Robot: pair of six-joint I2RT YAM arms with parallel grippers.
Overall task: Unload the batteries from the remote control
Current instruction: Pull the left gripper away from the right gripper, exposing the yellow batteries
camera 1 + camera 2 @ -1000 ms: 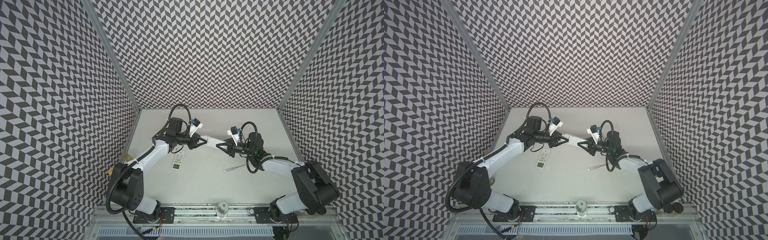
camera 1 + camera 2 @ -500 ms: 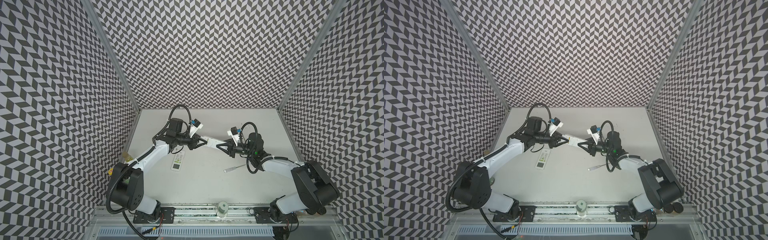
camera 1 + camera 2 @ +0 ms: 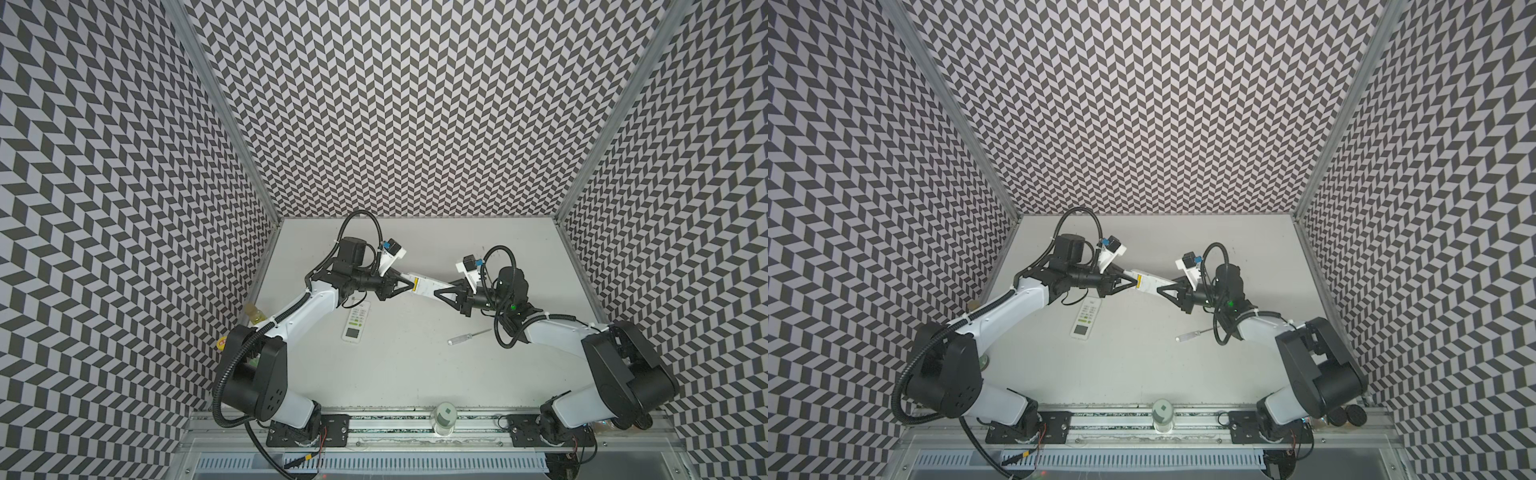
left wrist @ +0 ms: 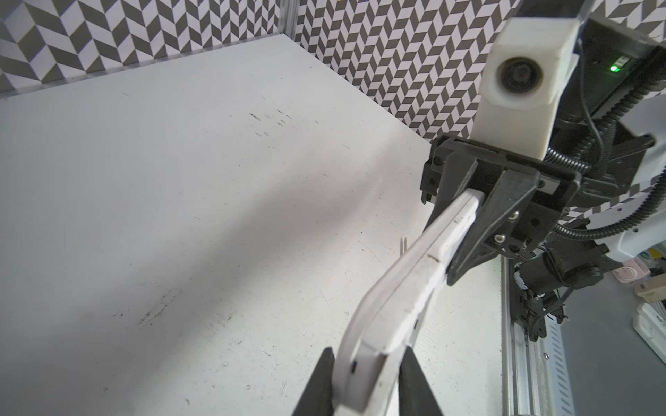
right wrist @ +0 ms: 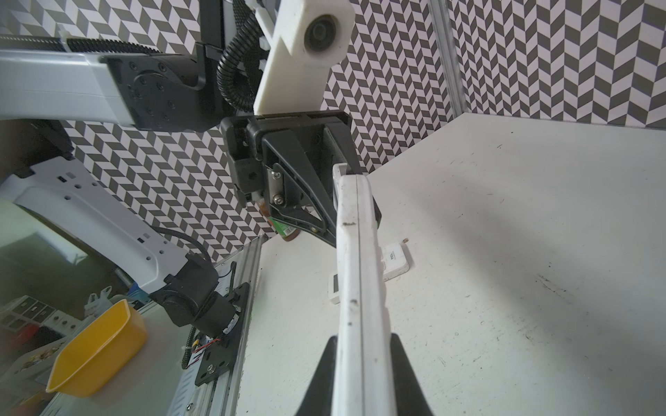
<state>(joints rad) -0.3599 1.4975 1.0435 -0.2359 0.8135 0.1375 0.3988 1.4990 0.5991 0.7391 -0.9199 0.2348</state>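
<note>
Black jaws of the left gripper (image 3: 409,286) are pinched narrow on the left end of a white remote control (image 3: 424,287). The right gripper (image 3: 437,292) clamps the remote's right end, so it bridges the two tips and is lifted off the white table (image 3: 415,374), toward the far middle. In the left wrist view the left gripper (image 4: 365,367) has a finger on either side of the remote's curved body (image 4: 396,288). In the right wrist view the right gripper (image 5: 360,360) squeezes the remote in the same way, and the seam along its edge (image 5: 358,270) faces the camera. A small yellow strip of the batteries shows on the upper face next to the left gripper. The batteries can be partly seen in both external views — the remote's partly opened cover hides the rest of them.

Below the left gripper a second remote (image 3: 356,322) with green buttons lies flat on the table. To the right, near the right arm, lies a clear-handled screwdriver (image 3: 467,336), well apart from both remotes.
</note>
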